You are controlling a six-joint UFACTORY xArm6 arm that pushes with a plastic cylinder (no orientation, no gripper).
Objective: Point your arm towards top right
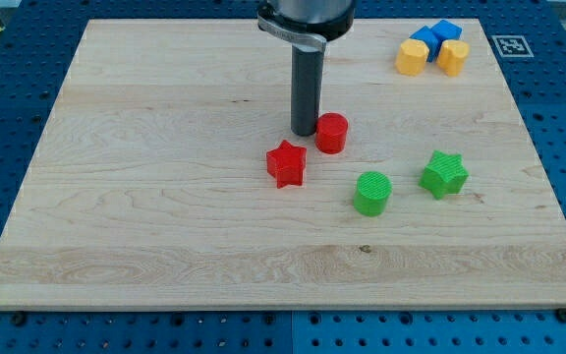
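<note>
My tip (306, 133) of the dark rod: frame centre on the pale wooden board (165, 197), touching red plastic cylinder's (331, 133) left | no jaws, nothing gripped | red plastic star (286, 163) just below-left | no containers

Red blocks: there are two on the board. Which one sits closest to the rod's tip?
The red cylinder, right beside my tip on the view's right. The red star lies lower, clearly apart from the tip.
</note>
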